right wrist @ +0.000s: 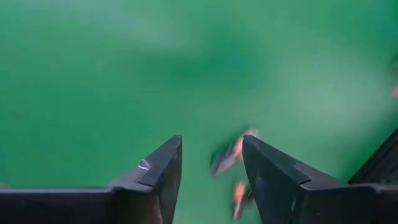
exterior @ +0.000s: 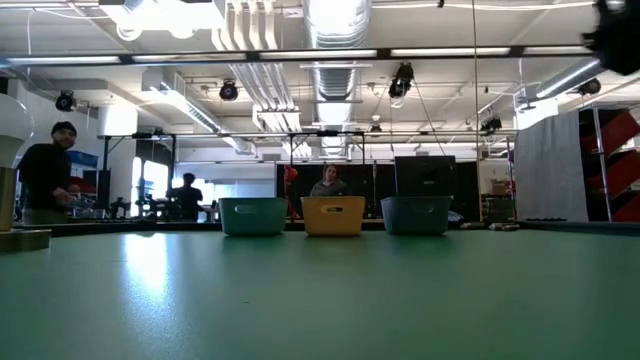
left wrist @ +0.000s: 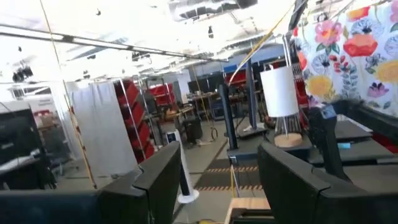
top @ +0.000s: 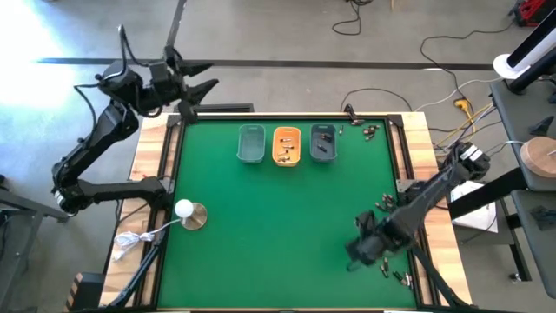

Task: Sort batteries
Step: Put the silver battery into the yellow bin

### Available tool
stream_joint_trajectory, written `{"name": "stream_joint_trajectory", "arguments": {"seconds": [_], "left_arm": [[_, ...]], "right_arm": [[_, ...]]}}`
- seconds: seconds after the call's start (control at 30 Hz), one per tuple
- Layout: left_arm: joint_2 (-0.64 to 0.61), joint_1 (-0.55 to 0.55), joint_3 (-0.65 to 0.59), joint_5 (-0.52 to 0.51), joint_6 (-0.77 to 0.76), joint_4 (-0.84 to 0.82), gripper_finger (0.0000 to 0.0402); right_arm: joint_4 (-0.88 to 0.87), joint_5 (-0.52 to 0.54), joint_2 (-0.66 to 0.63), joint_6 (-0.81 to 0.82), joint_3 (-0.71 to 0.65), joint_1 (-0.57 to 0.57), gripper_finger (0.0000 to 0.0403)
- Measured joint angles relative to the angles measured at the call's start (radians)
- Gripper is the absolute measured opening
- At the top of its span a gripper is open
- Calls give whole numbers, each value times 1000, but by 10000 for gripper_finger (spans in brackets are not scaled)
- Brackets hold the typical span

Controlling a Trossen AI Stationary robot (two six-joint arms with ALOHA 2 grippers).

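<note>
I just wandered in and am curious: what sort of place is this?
Probably a robotics lab or workshop: two robot arms work at a green table holding small trays, cables trail across the floor, and exposed ducts run overhead.

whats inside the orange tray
From above, the orange tray, middle of the three, holds a few small dark batteries lying on its floor. An exact count is not clear. In the low view its wall hides everything inside.
</note>
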Motion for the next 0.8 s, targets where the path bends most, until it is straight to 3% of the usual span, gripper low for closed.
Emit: {"name": "stream_joint_trajectory", "arguments": {"seconds": [0.27,0.47,0.67,0.8], "left_arm": [[94,-1,-5,29,-45,33,191],[113,-33,-7,53,-105,79,191],[96,-61,-7,55,-95,92,191],[90,-61,-14,54,-96,90,191]], "right_arm": [[84,-294,75,180,-3,233,215],[149,-348,64,240,-74,294,219],[232,-528,86,-46,-150,284,206],[240,-564,110,-161,-164,283,186]]}}
